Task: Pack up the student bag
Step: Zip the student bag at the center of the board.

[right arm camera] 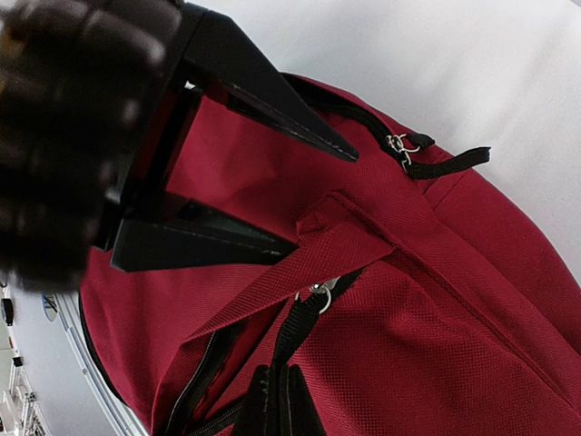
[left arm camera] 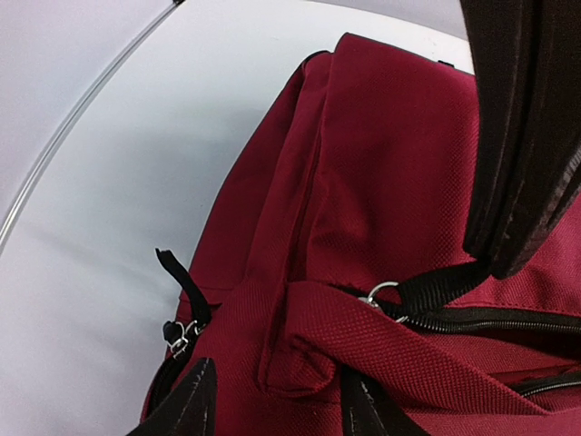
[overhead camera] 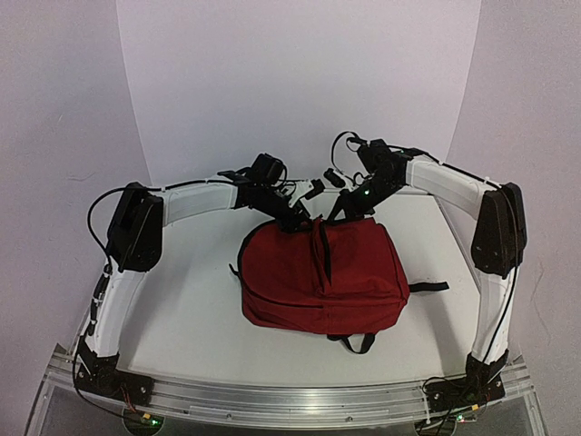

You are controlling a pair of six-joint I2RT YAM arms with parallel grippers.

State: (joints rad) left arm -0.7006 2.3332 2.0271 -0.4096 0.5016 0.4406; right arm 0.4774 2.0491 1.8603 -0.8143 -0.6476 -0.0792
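Zipping judged unfinished: dark red fabric backpack [overhead camera: 318, 277] with black zipper pull [right arm camera: 296, 334] clamped by closed right pincer [right arm camera: 277, 395]; left pincer [left arm camera: 277, 377] parted astride red fabric fold [left arm camera: 300, 350], gripping nothing.

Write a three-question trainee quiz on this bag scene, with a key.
1. True or false: the right hand is open.
2. Where is the bag? A) lying on the table B) lifted clear in the air C) hanging over the near edge
3. Fill in: the left hand has its fingers apart, with a fold of the bag's red ____ between them.

Key: 1 false, it is shut on the zip pull. 2 A. 3 fabric.
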